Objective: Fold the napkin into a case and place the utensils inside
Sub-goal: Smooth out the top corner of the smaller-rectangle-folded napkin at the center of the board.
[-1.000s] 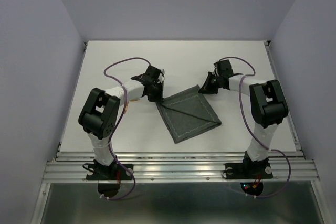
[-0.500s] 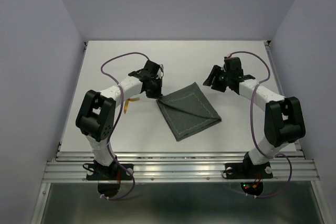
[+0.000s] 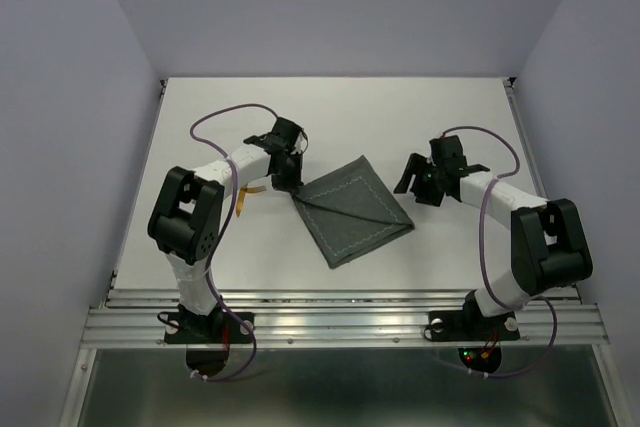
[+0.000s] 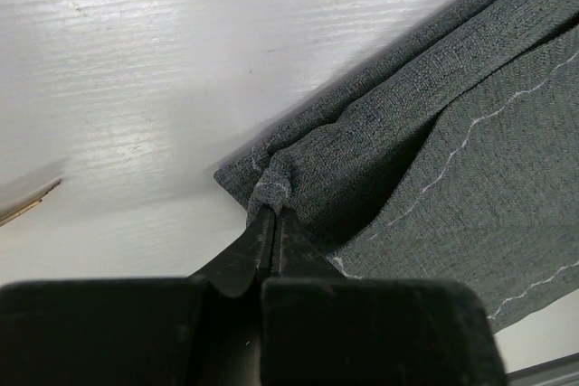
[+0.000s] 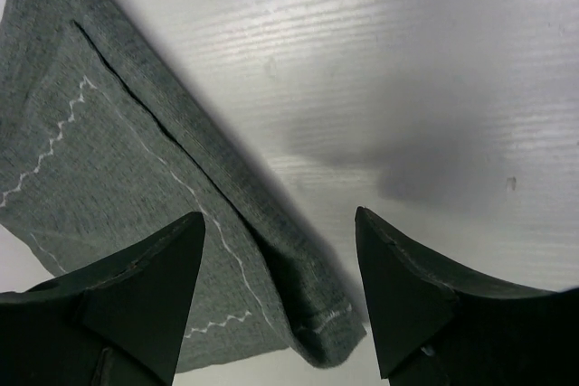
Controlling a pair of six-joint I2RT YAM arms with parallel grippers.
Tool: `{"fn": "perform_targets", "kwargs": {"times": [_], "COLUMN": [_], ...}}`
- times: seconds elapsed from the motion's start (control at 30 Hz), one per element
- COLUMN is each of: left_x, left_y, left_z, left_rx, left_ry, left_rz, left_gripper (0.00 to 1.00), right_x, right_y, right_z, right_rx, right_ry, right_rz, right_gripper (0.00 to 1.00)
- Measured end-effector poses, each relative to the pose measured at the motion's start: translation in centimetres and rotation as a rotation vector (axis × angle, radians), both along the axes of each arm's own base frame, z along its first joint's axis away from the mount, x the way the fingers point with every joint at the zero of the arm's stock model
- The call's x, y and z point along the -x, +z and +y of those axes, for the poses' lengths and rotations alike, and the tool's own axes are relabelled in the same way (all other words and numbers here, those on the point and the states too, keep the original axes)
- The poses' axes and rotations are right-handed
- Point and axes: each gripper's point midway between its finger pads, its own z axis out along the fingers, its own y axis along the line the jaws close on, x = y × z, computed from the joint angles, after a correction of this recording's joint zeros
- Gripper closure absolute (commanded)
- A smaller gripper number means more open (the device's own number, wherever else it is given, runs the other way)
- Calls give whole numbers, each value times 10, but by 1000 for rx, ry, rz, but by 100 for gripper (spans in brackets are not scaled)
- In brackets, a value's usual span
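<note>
The napkin point(image 3: 352, 209), dark grey-green with a light stitched line, lies folded in flat layers at mid-table; no case shape shows. My left gripper point(image 3: 291, 183) is shut on the napkin's left corner, and the left wrist view shows that corner of cloth point(image 4: 271, 189) bunched between the closed tips point(image 4: 271, 209). My right gripper point(image 3: 414, 180) stands open just off the napkin's right edge, holding nothing. In the right wrist view its spread fingers point(image 5: 167, 250) straddle the folded edge of the napkin point(image 5: 109, 178). Two thin gold utensils lie by the left forearm; one also shows as a utensil sliver point(image 4: 27, 206).
The white table point(image 3: 340, 107) is bounded by purple-grey walls at the left, back and right. Purple cables loop over both arms point(image 3: 225, 122). A metal rail point(image 3: 340, 322) runs along the near edge by the arm bases.
The right gripper opened, let go of the napkin's far corner and drew back to the right and nearer. The left gripper kept its grip and shifted slightly left.
</note>
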Motion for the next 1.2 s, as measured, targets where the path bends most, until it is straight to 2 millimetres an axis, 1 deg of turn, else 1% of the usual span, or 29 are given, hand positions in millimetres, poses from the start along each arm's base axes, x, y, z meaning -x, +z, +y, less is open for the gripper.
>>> {"fn": "perform_targets", "kwargs": {"times": [0.2,0.3,0.4,0.43,0.53,0.57,0.63,0.67,0.77,0.83,0.87,0.93,1.03,1.07,1.13,1.17,1.2], "left_x": [4,6,5,5,5,4,4,4,3,3,3,3,5,5,7,9,10], "left_y": [-14,-22,-22,-23,-23,-23,-23,-22,-22,-22,-22,-22,-21,-21,-18,-15,-12], "left_z": [11,12,12,12,12,12,11,11,11,11,11,10,8,6,4,2,1], "left_rx": [-17,-19,-15,-14,-11,-11,-10,-10,-9,-9,-8,-5,9,17,33,45,53], "left_ry": [21,26,26,26,26,26,26,26,25,25,25,24,17,13,5,0,-4], "left_rz": [30,44,40,40,39,38,36,35,33,33,33,33,39,42,48,48,49], "left_gripper": [100,100,100,100,100,100,100,100,100,100,100,100,100,100,100,100,100], "right_x": [32,46,64,67,70,70,70,71,70,69,68,65,60,57,54,52,50], "right_y": [2,-4,-17,-19,-19,-19,-21,-24,-28,-27,-26,-20,2,15,29,37,42], "right_z": [-1,1,4,6,13,16,20,22,26,26,25,20,14,12,8,7,5], "right_rx": [-23,-46,-70,-82,-125,-138,-159,-172,-196,-202,-198,-181,-159,-153,-139,-132,-125], "right_ry": [34,55,76,82,107,114,126,126,125,106,100,72,46,38,28,25,24], "right_rz": [7,28,77,86,84,83,86,98,111,112,106,82,3,-38,-73,-94,-108], "right_gripper": [27,28,32,34,41,50,64,76,95,99,99,99,99,99,99,98,93]}}
